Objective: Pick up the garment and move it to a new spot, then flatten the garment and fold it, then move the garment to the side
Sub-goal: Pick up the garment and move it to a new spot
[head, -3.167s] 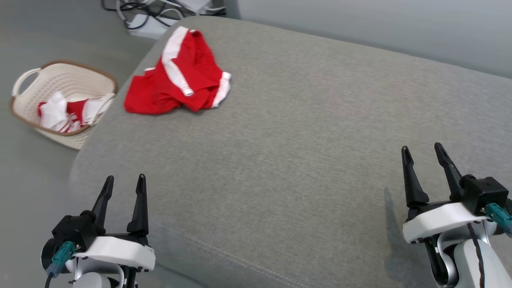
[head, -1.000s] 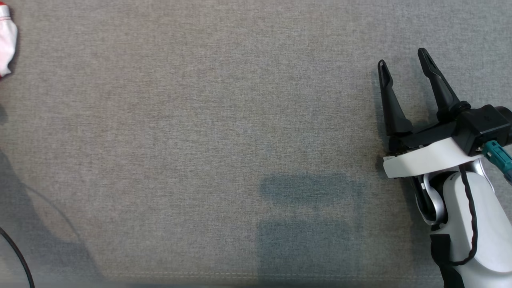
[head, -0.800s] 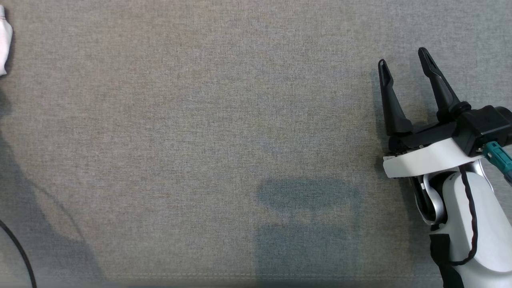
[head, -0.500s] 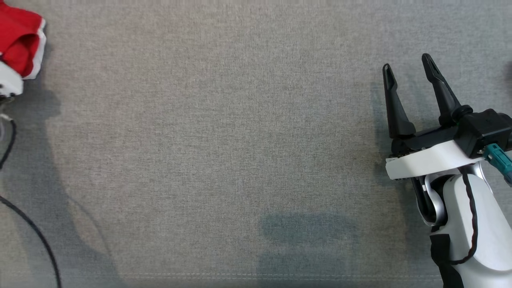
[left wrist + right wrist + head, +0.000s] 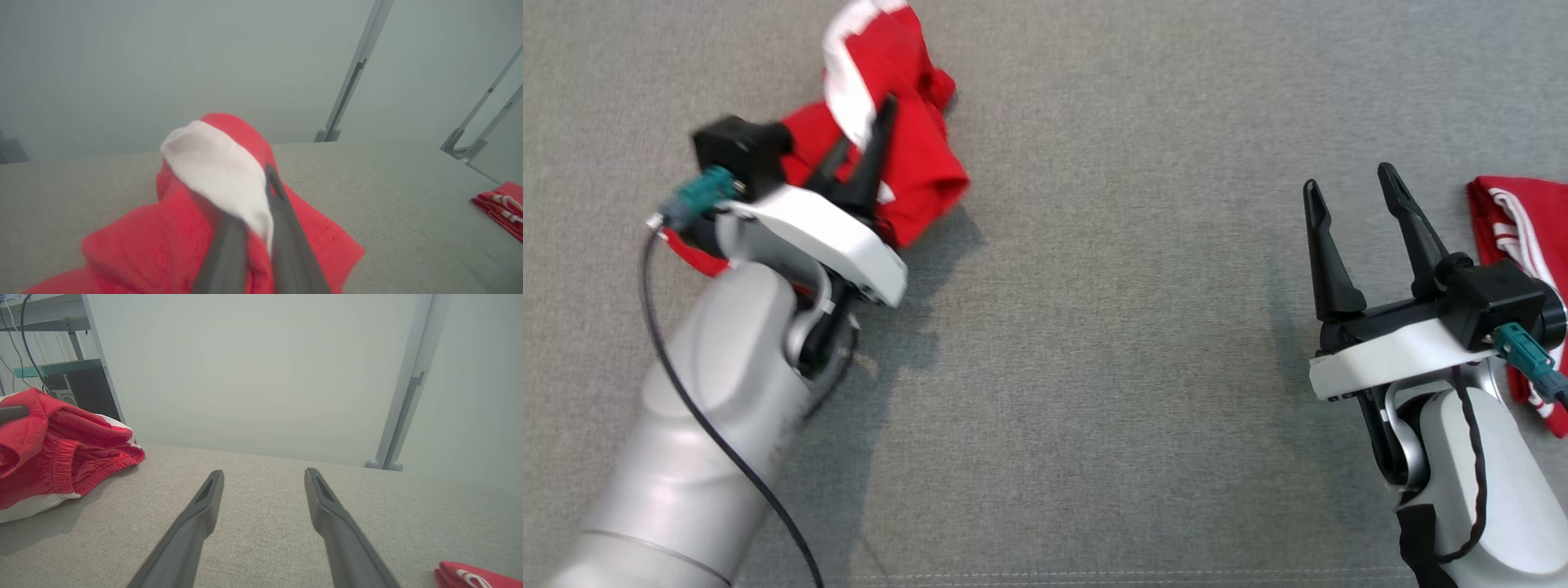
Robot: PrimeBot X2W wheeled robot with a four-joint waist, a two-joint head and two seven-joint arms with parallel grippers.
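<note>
Presently held: garment (image 5: 915,167), red with white bands, seemingly shorts, bunched and pinched in the left end effector (image 5: 870,135).
Left end effector state: fingers closed tight on a fold at the white band (image 5: 212,175); cloth drapes off both sides.
Right end effector (image 5: 1347,180) state: fingers spread wide, empty, over bare grey cushion (image 5: 1111,367).
Garment position: far left of the cushion, with lower folds seemingly brushing it; cannot tell whether it is fully lifted.
Bearing: well left of the right end effector; left arm far nearer; bundle runs roughly along the left fingers.
Likely next: carry rightward to the open middle ground.
Second item: folded red garment (image 5: 1515,220), just right of the right end effector.
Left wrist view adds: band nipped between the fingers.
Right wrist view adds: elastic waistband (image 5: 61,465) facing the right arm.
</note>
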